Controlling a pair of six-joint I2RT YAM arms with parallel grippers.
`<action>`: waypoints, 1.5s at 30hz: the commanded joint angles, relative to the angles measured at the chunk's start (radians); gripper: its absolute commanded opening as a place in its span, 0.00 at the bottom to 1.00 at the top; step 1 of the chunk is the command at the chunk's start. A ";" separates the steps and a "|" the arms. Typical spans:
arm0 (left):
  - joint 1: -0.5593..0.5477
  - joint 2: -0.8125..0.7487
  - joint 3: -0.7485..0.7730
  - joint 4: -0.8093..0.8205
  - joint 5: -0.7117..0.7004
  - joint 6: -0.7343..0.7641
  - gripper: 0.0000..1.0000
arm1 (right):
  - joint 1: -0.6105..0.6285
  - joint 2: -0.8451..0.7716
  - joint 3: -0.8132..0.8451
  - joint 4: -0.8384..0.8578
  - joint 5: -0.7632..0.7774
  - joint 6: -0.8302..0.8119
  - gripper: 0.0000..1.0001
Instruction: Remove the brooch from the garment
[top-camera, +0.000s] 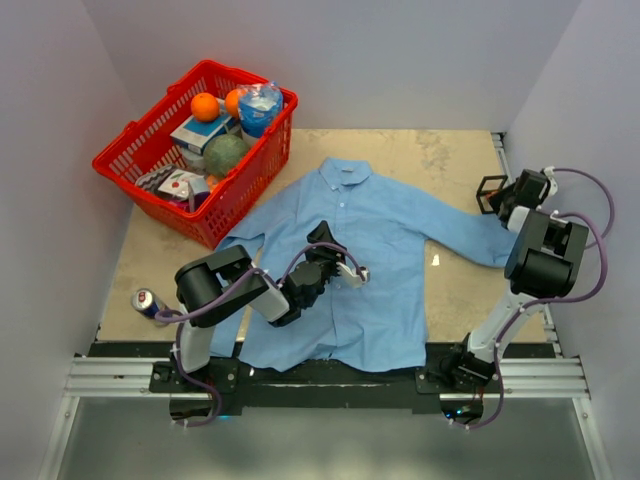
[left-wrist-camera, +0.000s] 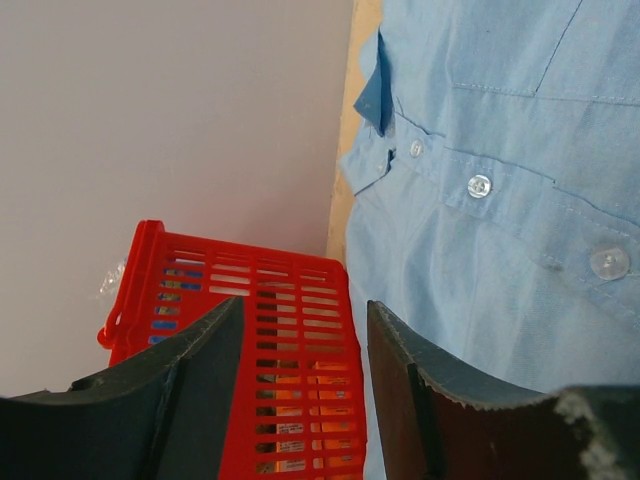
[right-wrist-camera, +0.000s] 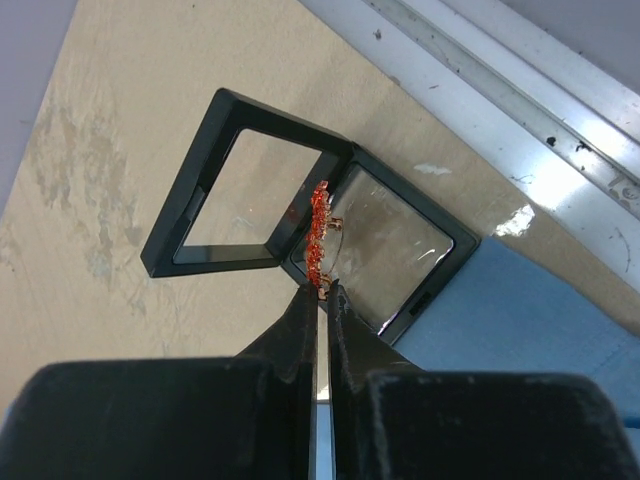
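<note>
The brooch (right-wrist-camera: 318, 235) is found off the garment (top-camera: 370, 260), clamped at its lower end between the closed tips of the right pincer (right-wrist-camera: 322, 290). In the right wrist view it is seen edge-on as a thin red-orange strip at the centre of the frame. Its long axis runs almost straight up the frame, from the fingertips below toward the middle of an open black case (right-wrist-camera: 180, 262) above. The case is laid open on the tan surface (top-camera: 450, 150), with 2 framed halves with clear panes, and the brooch is held over the line where those halves meet. Whether the brooch touches the case cannot be told. A blue edge of the garment is seen at the lower right of that view, just beside the case.

In the top view the garment is spread flat at the centre of the frame, collar toward the top, hem toward the bottom, and 1 sleeve stretched to the right toward the case. The left pincer (top-camera: 350, 268) is held over the button placket near the middle of the garment, with its fingers apart and nothing between them. In the left wrist view 3 white buttons are visible at the upper right.

A red basket (top-camera: 130, 160) of groceries is placed at the upper left, and a can (top-camera: 147, 301) lies at the left edge of the surface.
</note>
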 joint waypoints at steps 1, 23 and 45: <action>0.006 0.008 0.022 0.586 -0.005 -0.022 0.58 | 0.016 0.009 0.041 -0.007 0.027 0.028 0.00; 0.010 0.019 0.034 0.583 0.010 -0.016 0.58 | 0.016 0.033 0.054 -0.021 0.055 0.036 0.00; 0.010 0.020 0.034 0.596 0.023 -0.008 0.58 | 0.017 0.010 0.051 -0.067 0.112 0.052 0.37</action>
